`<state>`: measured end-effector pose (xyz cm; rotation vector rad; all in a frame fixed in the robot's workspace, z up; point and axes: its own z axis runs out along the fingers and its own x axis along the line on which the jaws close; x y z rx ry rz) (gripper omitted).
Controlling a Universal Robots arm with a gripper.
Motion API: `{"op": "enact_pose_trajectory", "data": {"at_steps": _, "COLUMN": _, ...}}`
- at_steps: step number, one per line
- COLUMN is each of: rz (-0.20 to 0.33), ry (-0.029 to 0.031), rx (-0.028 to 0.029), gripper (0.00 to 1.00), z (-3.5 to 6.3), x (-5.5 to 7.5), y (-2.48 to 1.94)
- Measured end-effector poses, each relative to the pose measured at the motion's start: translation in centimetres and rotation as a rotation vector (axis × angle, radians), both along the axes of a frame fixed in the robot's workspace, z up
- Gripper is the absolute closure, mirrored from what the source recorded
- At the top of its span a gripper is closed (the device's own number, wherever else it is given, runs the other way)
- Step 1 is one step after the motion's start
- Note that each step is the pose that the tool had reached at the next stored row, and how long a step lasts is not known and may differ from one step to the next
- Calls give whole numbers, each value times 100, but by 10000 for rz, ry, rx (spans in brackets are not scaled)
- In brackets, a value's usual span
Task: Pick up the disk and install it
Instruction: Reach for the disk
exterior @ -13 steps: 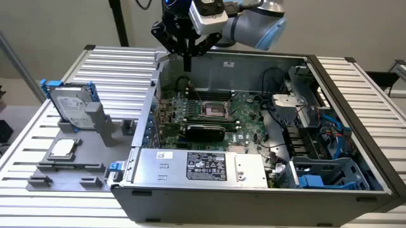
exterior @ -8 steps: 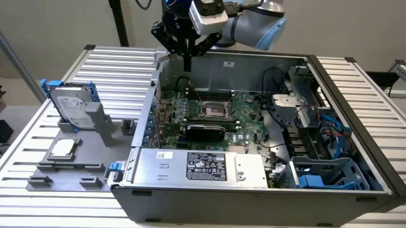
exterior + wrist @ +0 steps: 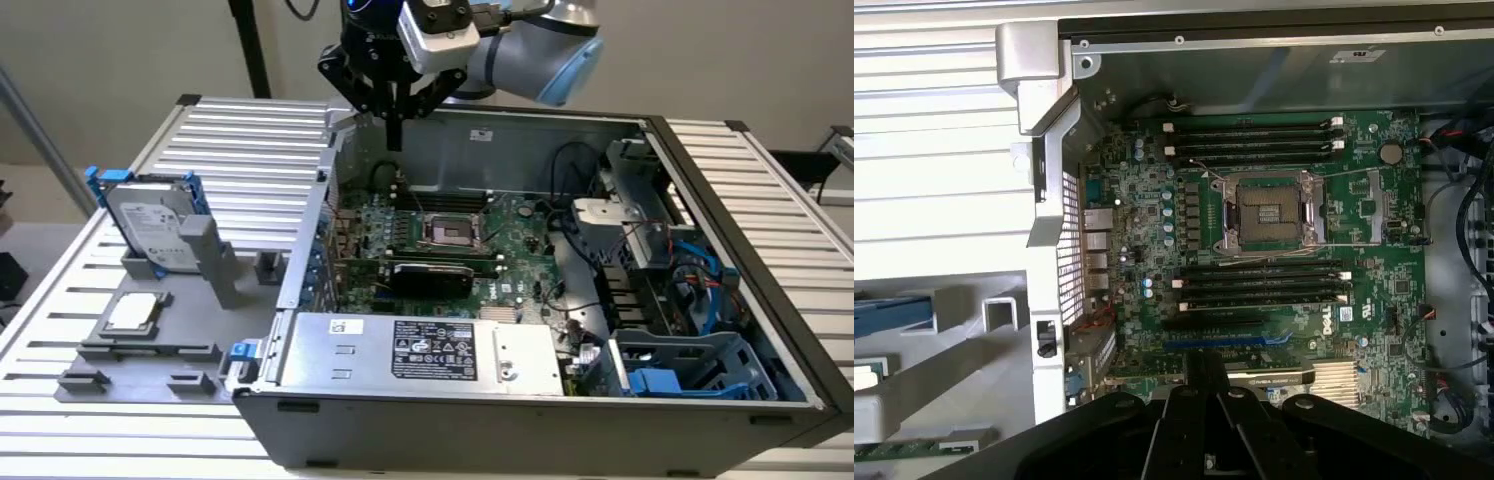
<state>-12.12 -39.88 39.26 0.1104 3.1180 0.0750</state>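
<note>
Plainly, the tool [image 3: 396,140] has nothing in it: its fingers are pressed together into one narrow point, and it hangs over the far corner of the open computer case [image 3: 534,430], above the motherboard [image 3: 1254,230]. The disk [image 3: 150,228] is well apart from it, standing on edge in a grey holder [image 3: 200,275] on the counter [image 3: 254,125], near the counter's edge on the exterior view's left, with its labelled face showing and its blue carrier frame [image 3: 96,185] clipped round its sides. We judge it a stiff, dense thing, heavier than its flat shape suggests, and one that will not forgive a knock or a drop. Its metal faces look smooth and likely slippery, while the plastic frame may give a little under pressure. We would take hold at its upper edge, which stands free above the holder, squeezing the two flat faces squarely rather than the frame's tabs.
</note>
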Motion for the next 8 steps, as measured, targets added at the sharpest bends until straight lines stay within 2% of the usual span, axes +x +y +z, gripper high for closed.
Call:
{"op": "enact_pose_trajectory", "data": {"at_steps": 2, "rz": -1, "ry": 1, "rx": 0, "gripper": 89, "z": 1, "x": -33, "y": 0}}
{"op": "enact_pose_trajectory", "data": {"at_steps": 8, "rz": -1, "ry": 0, "rx": 2, "gripper": 89, "z": -1, "x": -301, "y": 0}}
